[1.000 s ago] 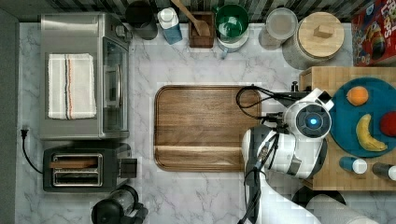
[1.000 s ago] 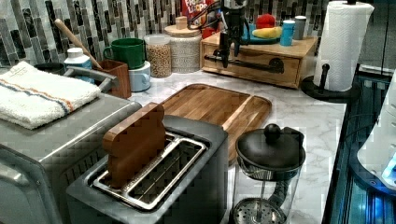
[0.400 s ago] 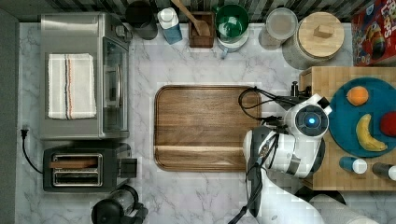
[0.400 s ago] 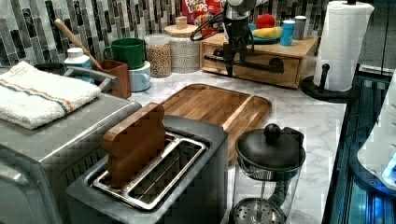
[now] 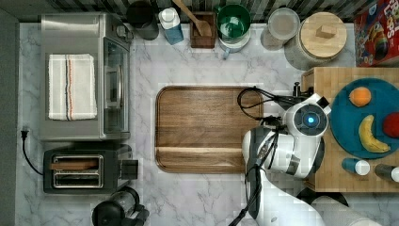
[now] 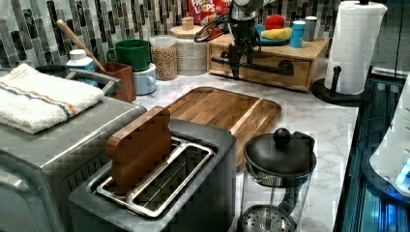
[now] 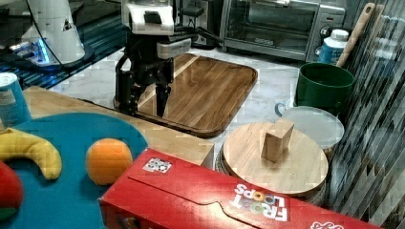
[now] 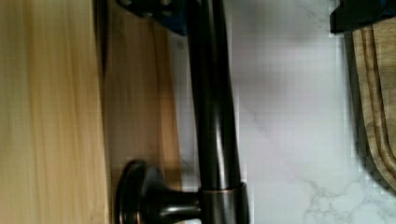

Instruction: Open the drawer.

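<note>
Reach step: spread jaws straddle the bar handle of the shut drawer; closing, then pulling toward the left view's 7 o'clock, likely follows.

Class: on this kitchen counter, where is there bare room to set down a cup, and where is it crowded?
Free: the cutting board, and bare marble between it and the toaster oven. Crowded: the back row around the green mug, and the strip by the drawer, where the gripper hangs.
</note>
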Motion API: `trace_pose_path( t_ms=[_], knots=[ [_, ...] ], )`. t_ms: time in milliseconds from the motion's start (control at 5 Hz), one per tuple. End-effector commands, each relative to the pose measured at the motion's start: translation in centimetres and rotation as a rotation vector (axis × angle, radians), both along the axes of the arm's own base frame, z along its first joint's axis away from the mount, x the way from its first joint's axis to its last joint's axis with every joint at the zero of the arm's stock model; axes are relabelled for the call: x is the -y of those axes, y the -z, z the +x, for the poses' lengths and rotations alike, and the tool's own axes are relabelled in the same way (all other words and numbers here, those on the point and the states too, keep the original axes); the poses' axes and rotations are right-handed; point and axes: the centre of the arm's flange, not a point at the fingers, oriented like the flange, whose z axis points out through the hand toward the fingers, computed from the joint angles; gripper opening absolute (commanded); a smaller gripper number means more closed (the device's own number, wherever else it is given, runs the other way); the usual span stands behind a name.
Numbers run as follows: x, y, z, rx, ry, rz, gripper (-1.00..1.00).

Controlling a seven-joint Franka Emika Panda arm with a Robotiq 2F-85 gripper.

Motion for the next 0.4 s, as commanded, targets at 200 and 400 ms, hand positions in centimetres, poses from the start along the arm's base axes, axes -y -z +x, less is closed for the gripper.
trace_pose_path(
  t_ms=[200,400],
  knots=[
    [-10.6,-1.8,6.3,0.017,-0.208,0.040,1.00],
    [-13.7,-1.5,5.8,0.014,-0.220,0.025,1.00]
  ],
)
